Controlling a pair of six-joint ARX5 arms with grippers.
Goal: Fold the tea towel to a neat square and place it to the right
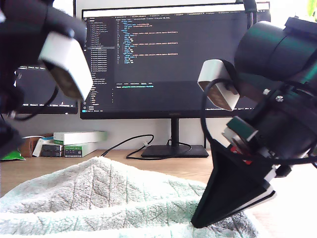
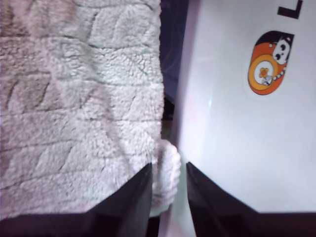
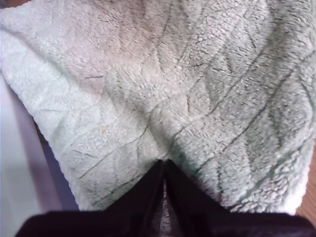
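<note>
Your first end effector (image 2: 168,182) pinches the tea towel (image 2: 79,98) hem between narrow jaws; your second end effector (image 3: 164,170), jaws together, grips a raised towel fold.

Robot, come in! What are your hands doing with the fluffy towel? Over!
First gripper pinching towel edge. Second gripper shut on towel middle. Towel bunched, unfolded. Nothing blocking.

Monitor (image 1: 168,54), far centre in the exterior view: coloured lines of code on a dark screen; characters too small to read.
Second screen (image 1: 37,89), exterior view's left: small text, illegible.
White surface (image 2: 237,128), first wrist view: orange round cartoon sticker (image 2: 268,61); a cut-off black letter stroke (image 2: 291,10), unreadable.
Boxes (image 1: 74,144), exterior view's left: print illegible.
</note>
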